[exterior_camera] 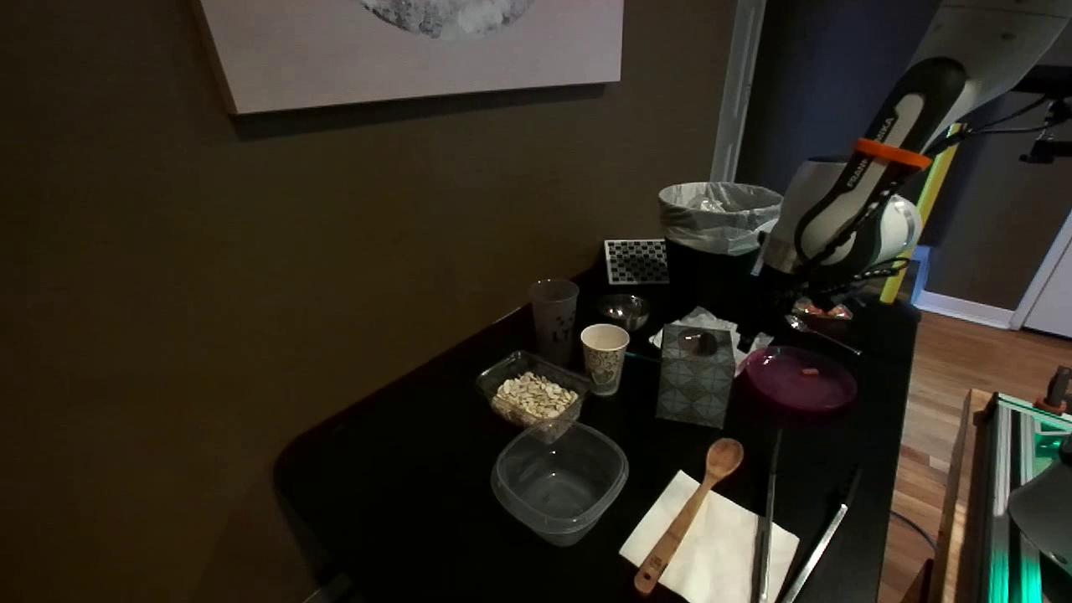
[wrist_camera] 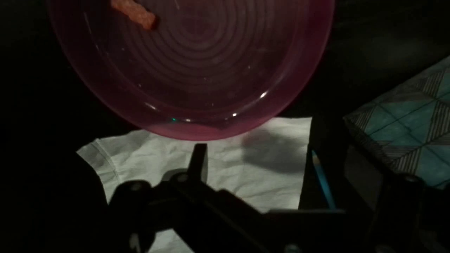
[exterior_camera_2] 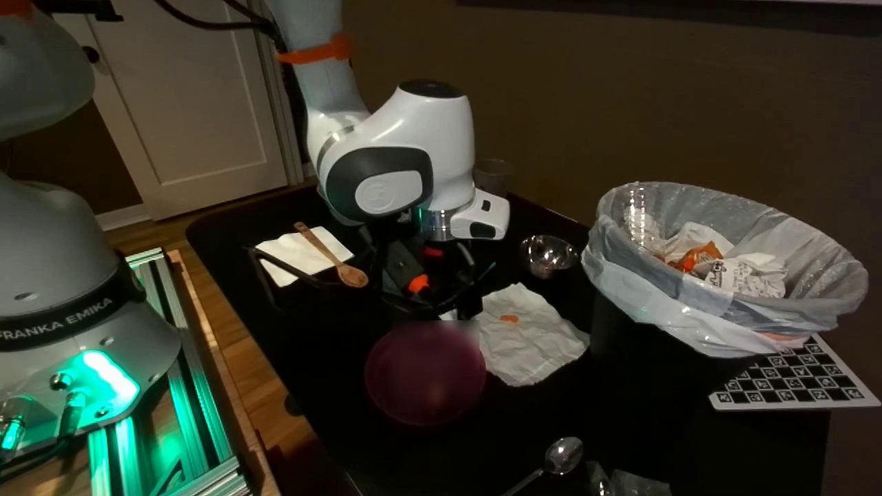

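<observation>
My gripper (wrist_camera: pixel 276 154) is open, with its dark fingers wide apart and nothing visible between them. It hangs above a crumpled white napkin (wrist_camera: pixel 267 182), near the rim of a purple plate (wrist_camera: pixel 207 131). The plate also shows in both exterior views (exterior_camera: pixel 779 394) (exterior_camera_2: pixel 386 372). A small orange piece (wrist_camera: pixel 135 14) lies in the plate. Another orange piece (exterior_camera_2: pixel 510 319) lies on the napkin in an exterior view. A blue pencil (wrist_camera: pixel 323 181) lies beside the napkin. A patterned tissue box (wrist_camera: pixel 404 130) stands close to the right finger. The gripper is dark in both exterior views.
A lined trash bin (exterior_camera_2: pixel 723 310) stands by the wall with a metal bowl (exterior_camera_2: pixel 548 256) near it. A paper cup (exterior_camera: pixel 605 360), oats container (exterior_camera: pixel 536 398), plastic tub (exterior_camera: pixel 559 481), wooden spoon (exterior_camera: pixel 691 511) and tongs (exterior_camera: pixel 816 548) occupy the table. A metal spoon (exterior_camera_2: pixel 563 455) lies past the plate.
</observation>
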